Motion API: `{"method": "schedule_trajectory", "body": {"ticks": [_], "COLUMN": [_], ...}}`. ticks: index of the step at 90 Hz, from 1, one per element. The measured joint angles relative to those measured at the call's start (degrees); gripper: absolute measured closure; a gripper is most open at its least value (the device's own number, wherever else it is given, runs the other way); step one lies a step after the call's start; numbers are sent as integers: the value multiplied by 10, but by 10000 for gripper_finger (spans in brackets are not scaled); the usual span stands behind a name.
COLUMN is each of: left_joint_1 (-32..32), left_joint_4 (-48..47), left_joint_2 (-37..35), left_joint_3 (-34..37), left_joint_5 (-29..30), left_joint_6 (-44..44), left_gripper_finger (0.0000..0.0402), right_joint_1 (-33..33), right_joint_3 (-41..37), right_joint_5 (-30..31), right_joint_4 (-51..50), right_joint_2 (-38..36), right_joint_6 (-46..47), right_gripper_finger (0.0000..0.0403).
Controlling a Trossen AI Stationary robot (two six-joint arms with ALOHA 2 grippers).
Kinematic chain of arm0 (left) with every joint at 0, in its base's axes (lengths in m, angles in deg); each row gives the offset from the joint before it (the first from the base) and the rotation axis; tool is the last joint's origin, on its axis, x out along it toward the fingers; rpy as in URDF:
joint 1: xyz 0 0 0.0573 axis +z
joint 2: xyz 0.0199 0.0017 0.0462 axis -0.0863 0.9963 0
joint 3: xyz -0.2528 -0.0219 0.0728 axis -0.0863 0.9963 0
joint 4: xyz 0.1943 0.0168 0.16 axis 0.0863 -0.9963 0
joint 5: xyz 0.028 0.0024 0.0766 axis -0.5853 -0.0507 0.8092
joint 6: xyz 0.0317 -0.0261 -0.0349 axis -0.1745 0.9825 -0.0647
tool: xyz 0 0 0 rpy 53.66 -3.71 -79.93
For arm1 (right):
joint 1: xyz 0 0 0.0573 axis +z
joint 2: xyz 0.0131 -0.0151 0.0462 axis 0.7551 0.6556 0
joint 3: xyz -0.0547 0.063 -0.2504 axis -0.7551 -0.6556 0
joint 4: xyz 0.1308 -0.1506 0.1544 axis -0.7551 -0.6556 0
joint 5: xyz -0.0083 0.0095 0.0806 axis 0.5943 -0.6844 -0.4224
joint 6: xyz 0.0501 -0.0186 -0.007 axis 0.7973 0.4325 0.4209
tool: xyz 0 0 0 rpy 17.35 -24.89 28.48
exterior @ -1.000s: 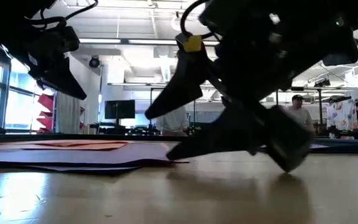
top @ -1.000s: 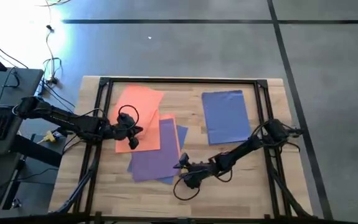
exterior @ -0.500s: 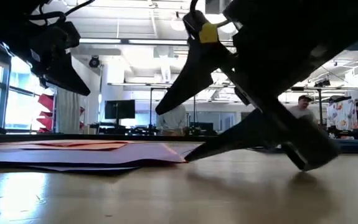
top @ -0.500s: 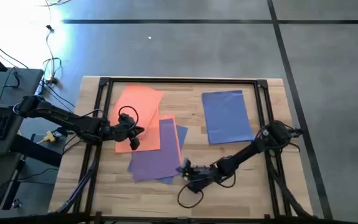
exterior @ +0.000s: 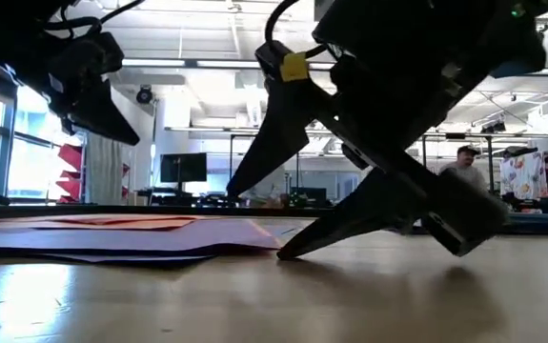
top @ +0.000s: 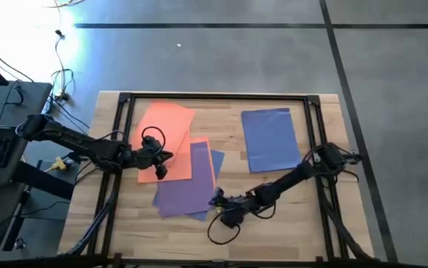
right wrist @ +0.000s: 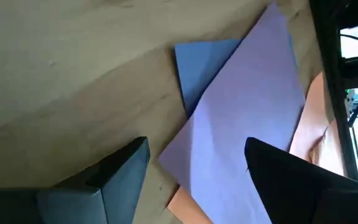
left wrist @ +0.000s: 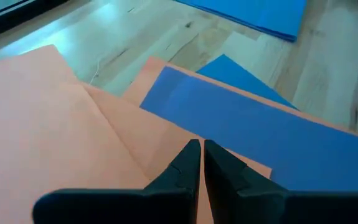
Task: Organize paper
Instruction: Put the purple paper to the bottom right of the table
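Left gripper (top: 159, 172): I see it over the lower edge of the orange sheets, on the left half of the table. In the left wrist view its two fingers (left wrist: 188, 163) stand almost together, with only a thin gap, and nothing is between them.
Right gripper (top: 215, 201): it is low at the front middle of the table, just beside the right corner of the purple sheet. Its fingers (right wrist: 126, 163) are spread wide apart and hold nothing; in the low view the lower finger tip is down at the wood near the paper edge.
Orange sheets (top: 167, 132): they lie fanned at the back left of the wooden table (top: 273, 216), not squared with each other.
Purple sheet (top: 185, 186): it lies slanted across the front part of the orange ones, towards the table middle.
Blue sheet under purple (top: 218, 160): parts of it show out at the right, left and front edges of the purple sheet.
Blue stack (top: 270, 139): it lies apart at the back right, well away from the mixed pile.
Background: I see a person (exterior: 460, 167) far behind the table in the low view.
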Motion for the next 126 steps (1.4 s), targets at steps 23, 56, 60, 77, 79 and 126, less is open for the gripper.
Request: {"method": "schedule_trajectory", "body": {"ticks": [23, 56, 60, 77, 79, 126], "left_joint_1": [0, 0, 0, 0, 0, 0], "left_joint_4": [0, -1, -1, -1, -1, 2], "left_joint_2": [0, 0, 0, 0, 0, 0], "left_joint_3": [0, 0, 0, 0, 0, 0], "left_joint_5": [-1, -1, -1, -1, -2, -2], "left_joint_6": [0, 0, 0, 0, 0, 0], "left_gripper_finger": [402, 402, 402, 402, 402, 402], "right_joint_1": [-9, -10, -10, -20, -20, -56], "right_joint_3": [3, 1, 1, 1, 1, 2], "right_joint_5": [37, 185, 183, 154, 155, 143], "right_joint_4": [9, 40, 44, 40, 38, 48], "right_joint_2": [1, 3, 3, 3, 3, 3], "right_joint_6": [33, 83, 88, 124, 120, 115], "right_gripper_finger": [145, 186, 193, 212, 213, 234]}}
